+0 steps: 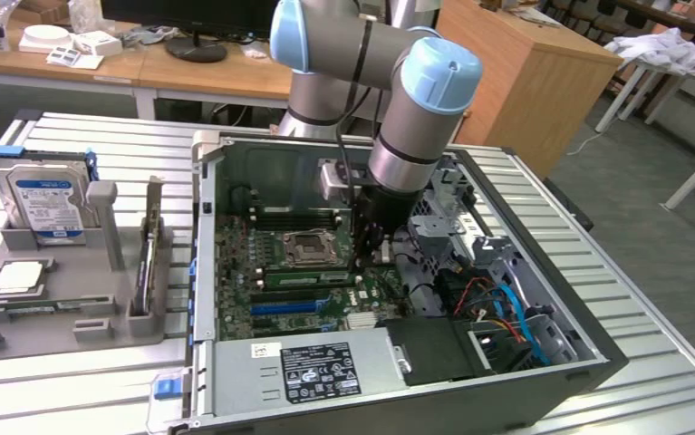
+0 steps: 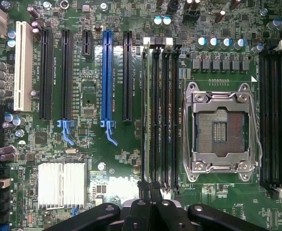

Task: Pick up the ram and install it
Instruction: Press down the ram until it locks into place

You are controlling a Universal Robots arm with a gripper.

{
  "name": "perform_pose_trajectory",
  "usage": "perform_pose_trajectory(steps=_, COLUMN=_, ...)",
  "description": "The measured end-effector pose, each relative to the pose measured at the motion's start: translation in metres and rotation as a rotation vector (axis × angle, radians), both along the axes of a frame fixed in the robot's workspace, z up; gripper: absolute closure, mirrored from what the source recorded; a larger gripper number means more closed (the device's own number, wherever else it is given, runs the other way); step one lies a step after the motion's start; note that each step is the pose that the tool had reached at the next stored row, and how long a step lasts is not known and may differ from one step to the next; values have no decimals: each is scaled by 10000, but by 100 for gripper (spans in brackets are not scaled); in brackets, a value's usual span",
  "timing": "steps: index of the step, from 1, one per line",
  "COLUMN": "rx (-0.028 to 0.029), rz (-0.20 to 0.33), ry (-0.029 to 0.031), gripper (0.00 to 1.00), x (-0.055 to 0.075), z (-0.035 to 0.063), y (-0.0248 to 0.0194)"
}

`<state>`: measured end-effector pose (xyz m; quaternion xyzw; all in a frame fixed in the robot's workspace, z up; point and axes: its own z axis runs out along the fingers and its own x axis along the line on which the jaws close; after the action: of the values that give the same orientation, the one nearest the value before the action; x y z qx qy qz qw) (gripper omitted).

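Jaws: drawn together, the two black fingertips side by side with barely a seam between them.
Gripper: pointing straight down inside the open computer case, just beside the processor socket; its tip is low over the motherboard.
Ram: a long green stick in the memory slot farthest from the processor socket, in the bank of four on one side of it; in the wrist view it shows edge-on as a thin pale line.
Contact: the fingertips sit at one end of the ram's slot; whether they touch the stick cannot be told.
Processor socket: its silver frame surrounds bare contacts.
Other memory slots: three black ones, between the ram and the processor socket.
Blue slot: beyond the ram from the processor socket, among black expansion slots and one white slot.
Board printing: white lettering runs beside the slots, too small to read.
Power supply sticker: black with white marks, unreadable, well apart from the processor socket at the case's near edge.
Hard drive: blue label, text illegible, upright in a grey tray outside the case, far from the processor socket.
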<state>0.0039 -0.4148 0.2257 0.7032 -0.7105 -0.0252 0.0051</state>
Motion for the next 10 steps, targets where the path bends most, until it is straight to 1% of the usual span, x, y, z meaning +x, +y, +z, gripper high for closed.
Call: perform_pose_trajectory(steps=10, rx=-3, rz=0, ry=0, gripper=89, x=0, z=-14, y=0)
